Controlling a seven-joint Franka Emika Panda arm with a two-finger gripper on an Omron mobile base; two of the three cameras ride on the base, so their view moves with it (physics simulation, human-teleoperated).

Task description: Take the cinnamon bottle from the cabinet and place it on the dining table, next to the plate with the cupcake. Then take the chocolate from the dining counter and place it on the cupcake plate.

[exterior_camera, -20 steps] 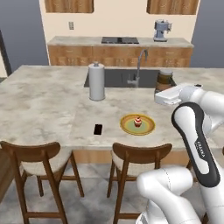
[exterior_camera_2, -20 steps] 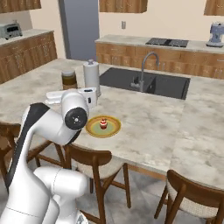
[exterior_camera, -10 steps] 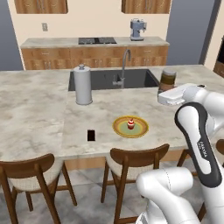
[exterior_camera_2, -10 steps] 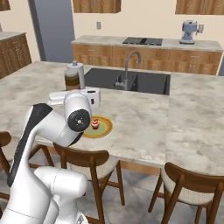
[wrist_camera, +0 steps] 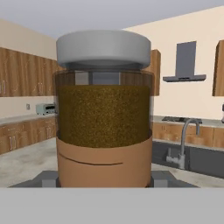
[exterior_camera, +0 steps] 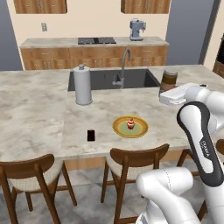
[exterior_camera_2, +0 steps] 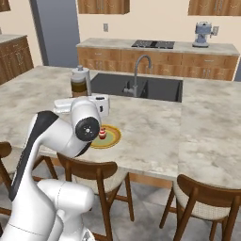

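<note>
The cinnamon bottle [wrist_camera: 104, 113] stands upright right in front of the hand camera, grey cap on top, brown powder behind the clear wall, an orange-brown label around the lower half. The gripper [wrist_camera: 104, 178] has its 2 fingers set part-way apart, 1 on either side of the bottle's base, and they hug it on both flanks, so the bottle is in its grasp.

From the left base view, the bottle [exterior_camera: 169, 79] sits at the far end of the white hand, above the marble dining table [exterior_camera: 35, 113], to the right of the sink [exterior_camera: 111, 79]. The right base view puts the same bottle [exterior_camera_2: 80, 82] at the sink's left corner.

On the table's near side lies the yellow plate [exterior_camera: 130, 127] with the cupcake [exterior_camera: 130, 124] in its middle, red dot on top. The bottle is well apart from that plate, farther back and to the right. Left of the plate, near but not touching, lies the small dark chocolate [exterior_camera: 91, 134], flat on the marble. Further back and left stands a paper towel roll [exterior_camera: 82, 85], upright, just beside the sink's left edge. The faucet [exterior_camera: 124, 61] arches over the sink. 3 wooden chairs [exterior_camera: 131, 165] are tucked in at the near edge. On the far counter sit a stovetop [exterior_camera: 96, 40] and a coffee machine [exterior_camera: 136, 29].
</note>
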